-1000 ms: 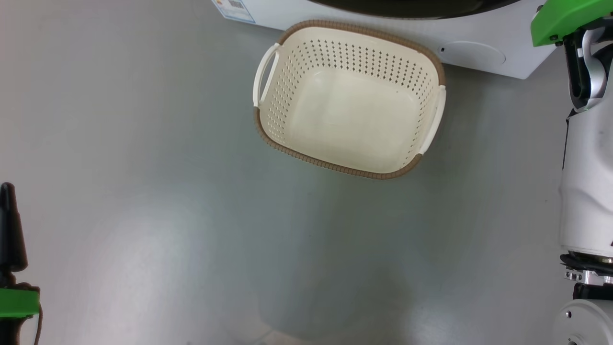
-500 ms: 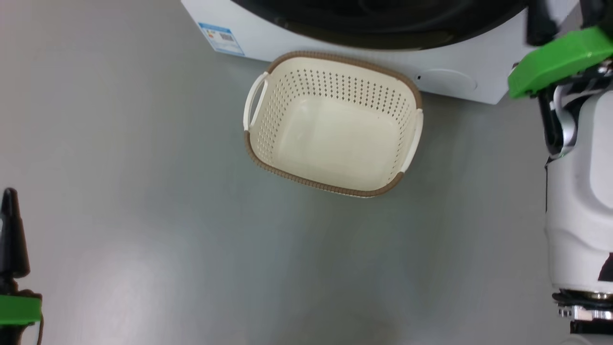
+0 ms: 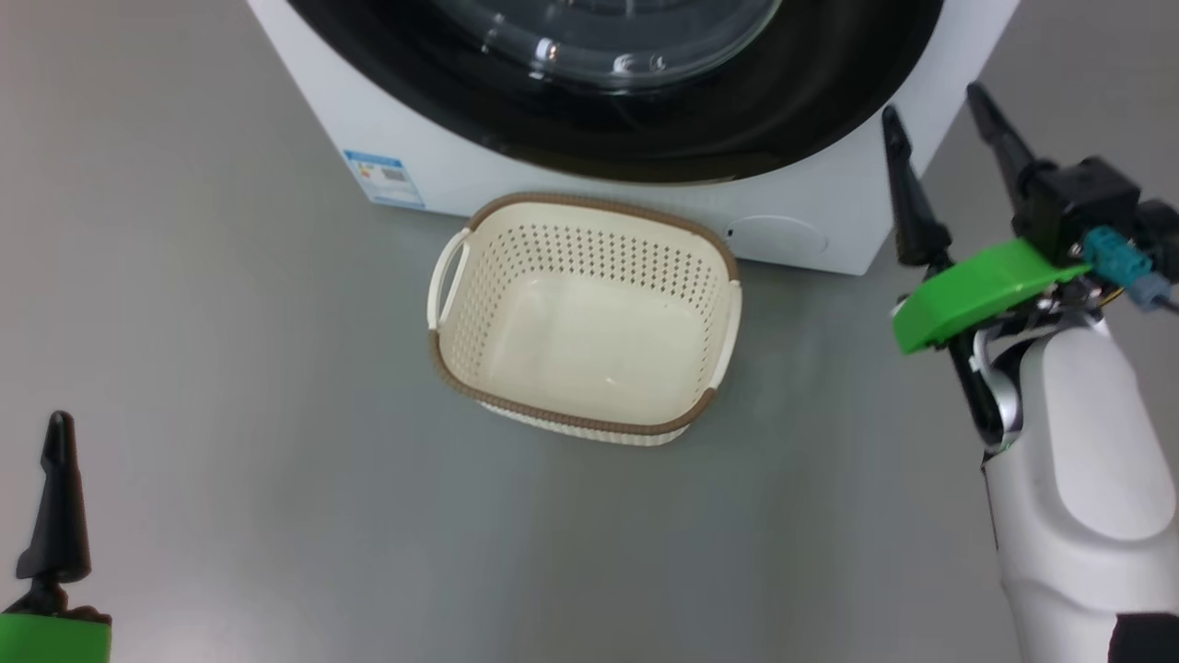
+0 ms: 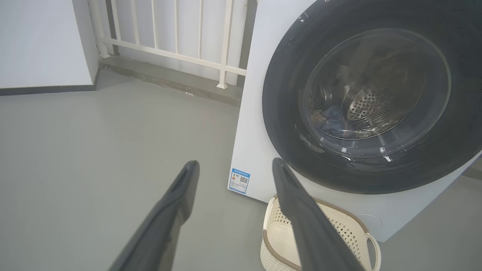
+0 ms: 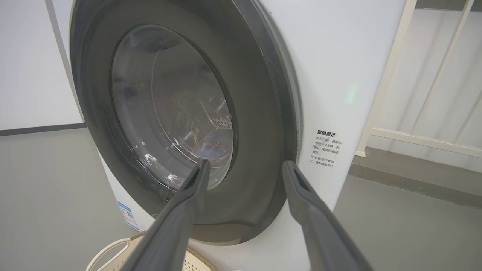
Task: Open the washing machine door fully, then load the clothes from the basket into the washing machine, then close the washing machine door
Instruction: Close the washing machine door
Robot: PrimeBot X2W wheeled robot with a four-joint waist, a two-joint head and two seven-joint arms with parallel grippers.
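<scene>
The washing machine door (image 4: 365, 105) looks shut against the washing machine (image 3: 433, 175). The clothes (image 4: 333, 119) lie in the drum behind the glass, and the basket (image 3: 589, 249) sits empty on the floor just in front. To finish well, check that the black rim sits flush all round; if not, press on the rim, never the glass. The right tool (image 3: 932, 104) is spread wide and holds nothing, its forearm raised beside the machine's right corner with the fingers pointing towards the door's edge. The left tool (image 4: 236, 162) hangs low at the left, wide apart and empty.
</scene>
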